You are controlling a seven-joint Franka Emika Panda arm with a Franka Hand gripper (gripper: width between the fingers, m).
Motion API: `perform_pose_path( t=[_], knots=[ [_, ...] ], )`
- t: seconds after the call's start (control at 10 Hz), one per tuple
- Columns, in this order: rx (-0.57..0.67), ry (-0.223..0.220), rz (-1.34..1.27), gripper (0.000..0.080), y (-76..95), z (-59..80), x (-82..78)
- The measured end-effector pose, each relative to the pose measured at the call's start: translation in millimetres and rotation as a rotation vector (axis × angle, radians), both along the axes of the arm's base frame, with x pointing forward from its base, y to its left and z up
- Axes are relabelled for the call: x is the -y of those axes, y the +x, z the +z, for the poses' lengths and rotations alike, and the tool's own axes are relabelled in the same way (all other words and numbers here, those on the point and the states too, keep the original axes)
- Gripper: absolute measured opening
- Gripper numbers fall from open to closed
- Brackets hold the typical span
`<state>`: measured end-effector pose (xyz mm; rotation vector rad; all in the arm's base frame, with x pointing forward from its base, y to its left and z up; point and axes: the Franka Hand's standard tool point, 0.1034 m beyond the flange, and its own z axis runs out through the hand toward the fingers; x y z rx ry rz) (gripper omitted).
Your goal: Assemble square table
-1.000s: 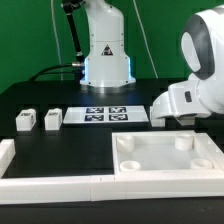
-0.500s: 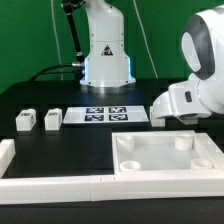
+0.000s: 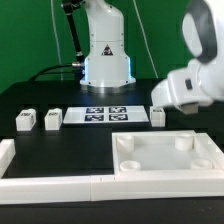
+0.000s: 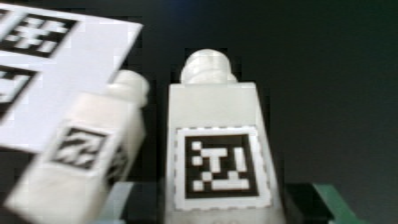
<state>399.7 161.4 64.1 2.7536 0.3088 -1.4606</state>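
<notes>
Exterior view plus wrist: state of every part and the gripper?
tabletop slab: flat, sockets up, no legs fitted
left leg blocks: loose, lying on their sides, apart
leg block: lying on its side by the marker board, unfitted
second leg block: beside it, gripped
gripper: closed on that leg

The square table (image 3: 165,152) is seen to be smooth white plastic with a faint sheen. The leg blocks (image 4: 214,120) are of the same plastic, each faced with a matt printed tag (image 4: 217,165). The bench (image 3: 60,140) is finished in matt black, and the marker board (image 3: 105,116) looks flat and papery.
</notes>
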Motion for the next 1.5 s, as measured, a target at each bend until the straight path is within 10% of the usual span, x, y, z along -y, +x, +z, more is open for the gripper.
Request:
perform_pose_path(
  t=[0.3, 0.7, 1.1, 1.5],
  knots=[
    [0.046, 0.023, -0.012, 0.029, 32.5, 63.2, 32.7],
    [0.312, 0.058, -0.027, 0.029, 46.1, 54.3, 29.9],
    [0.649, 0.192, -0.084, 0.029, 157.9, 85.3, 58.5],
    [0.947, 0.198, -0.085, 0.029, 163.5, 81.1, 62.0]
  ],
)
